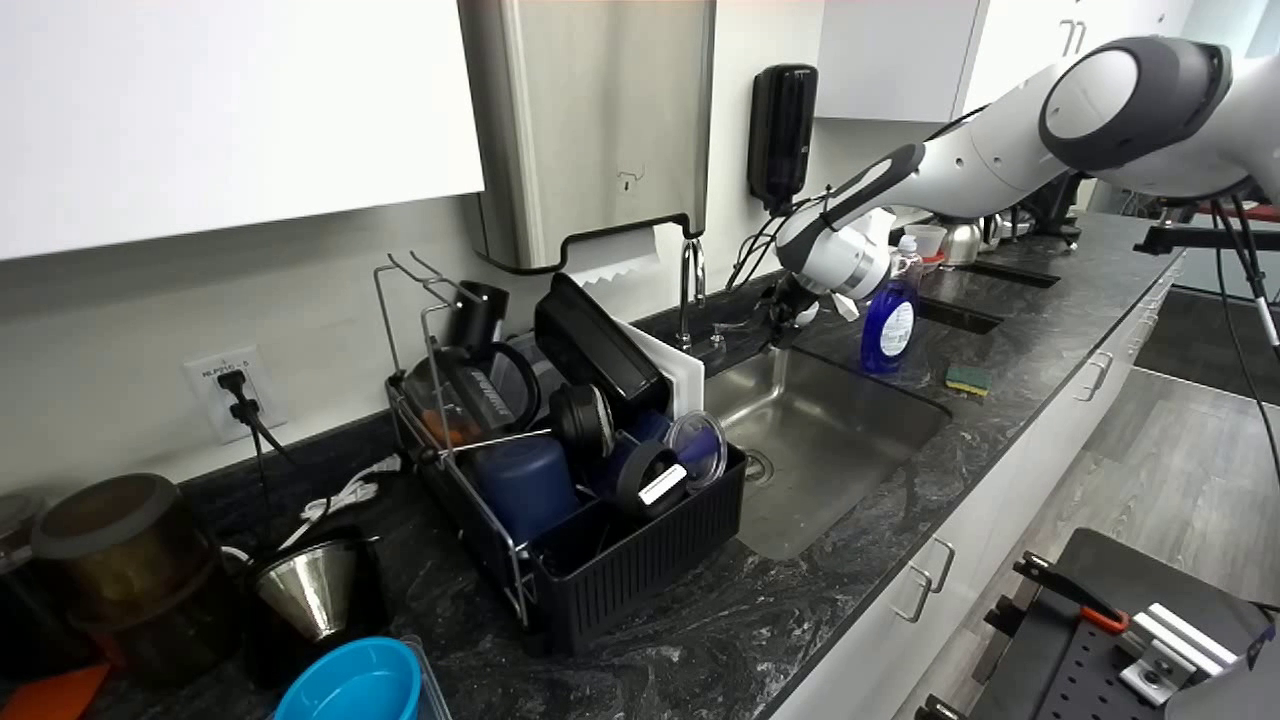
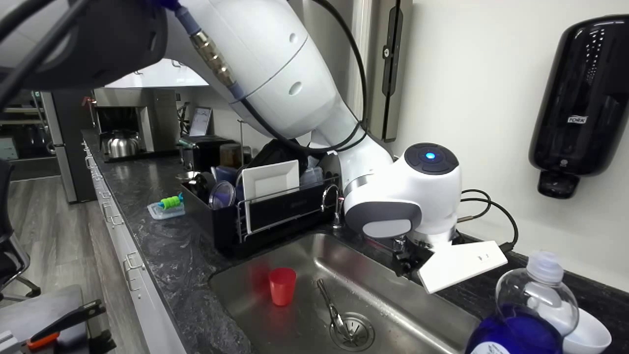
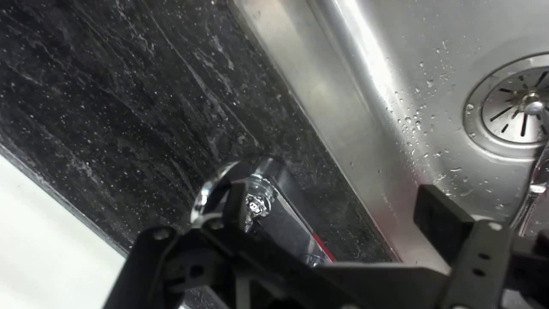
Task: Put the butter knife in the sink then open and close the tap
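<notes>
Counter (image 1: 700, 630) black, swirled with pale grey veins; sink (image 1: 840, 425) steel grey, tap (image 1: 684, 310) shiny silver, cup (image 2: 282, 286) red, utensil (image 2: 334, 312) by the drain (image 2: 362, 335) silver. Bottle (image 1: 880, 310) deep blue, clear on top, label (image 1: 897, 330) white; sponge (image 1: 968, 379) green and yellow just off a sink corner; rack (image 1: 640, 575) black with ribbed side, plate (image 2: 268, 184) white, bowl (image 1: 350, 680) bright blue. Arm (image 1: 1000, 150) white with dark grey patches, gripper (image 3: 334, 210) black, floor (image 1: 1180, 430) grey wood grain.

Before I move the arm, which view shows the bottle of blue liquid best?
An exterior view: there the bottle shows nearly whole, base included, upright beside the sink, white label in view. Also in an exterior view, its cap appears larger, but the bottom edge cuts off the base. The wrist view doesn't show it.
</notes>
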`<act>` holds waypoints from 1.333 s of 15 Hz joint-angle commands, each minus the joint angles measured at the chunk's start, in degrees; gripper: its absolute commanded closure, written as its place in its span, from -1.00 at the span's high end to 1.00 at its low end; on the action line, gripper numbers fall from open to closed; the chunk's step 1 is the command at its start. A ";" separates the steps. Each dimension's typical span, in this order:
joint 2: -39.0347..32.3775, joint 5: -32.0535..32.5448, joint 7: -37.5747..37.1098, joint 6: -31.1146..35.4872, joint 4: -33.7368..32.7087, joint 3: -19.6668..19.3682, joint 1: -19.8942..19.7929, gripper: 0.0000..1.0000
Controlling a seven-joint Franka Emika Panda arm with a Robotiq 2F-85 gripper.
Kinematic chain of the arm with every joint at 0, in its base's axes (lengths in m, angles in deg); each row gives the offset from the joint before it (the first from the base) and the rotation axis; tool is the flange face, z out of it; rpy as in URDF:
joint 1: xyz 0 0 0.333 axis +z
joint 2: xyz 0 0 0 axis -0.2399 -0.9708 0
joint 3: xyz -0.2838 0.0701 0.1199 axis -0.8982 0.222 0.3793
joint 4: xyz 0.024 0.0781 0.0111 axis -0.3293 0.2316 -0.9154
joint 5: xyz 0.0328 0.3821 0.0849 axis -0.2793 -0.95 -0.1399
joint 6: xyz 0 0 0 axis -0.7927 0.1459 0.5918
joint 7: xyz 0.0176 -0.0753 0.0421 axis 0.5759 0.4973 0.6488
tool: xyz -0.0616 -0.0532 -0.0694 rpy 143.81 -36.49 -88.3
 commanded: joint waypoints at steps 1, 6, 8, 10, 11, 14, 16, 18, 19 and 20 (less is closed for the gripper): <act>-1.58 1.12 1.74 1.78 -1.16 2.32 -1.74 1.00; -0.33 1.32 -0.52 2.55 0.48 1.16 -1.06 1.00; 0.82 1.31 -2.79 2.64 1.73 -0.06 -0.30 1.00; 2.42 1.33 -6.03 2.85 3.41 -1.25 0.38 1.00; 3.38 1.42 -7.59 3.41 4.52 -1.79 0.64 1.00; 6.31 2.21 -10.99 4.99 8.23 -2.52 0.78 1.00; 8.53 3.03 -13.27 6.27 11.15 -2.96 0.72 1.00; 11.34 3.99 -15.82 7.57 14.87 -3.69 0.88 1.00; 12.75 4.55 -17.18 8.35 16.85 -3.96 0.92 1.00; 14.24 5.13 -18.34 9.14 19.02 -4.23 0.95 1.00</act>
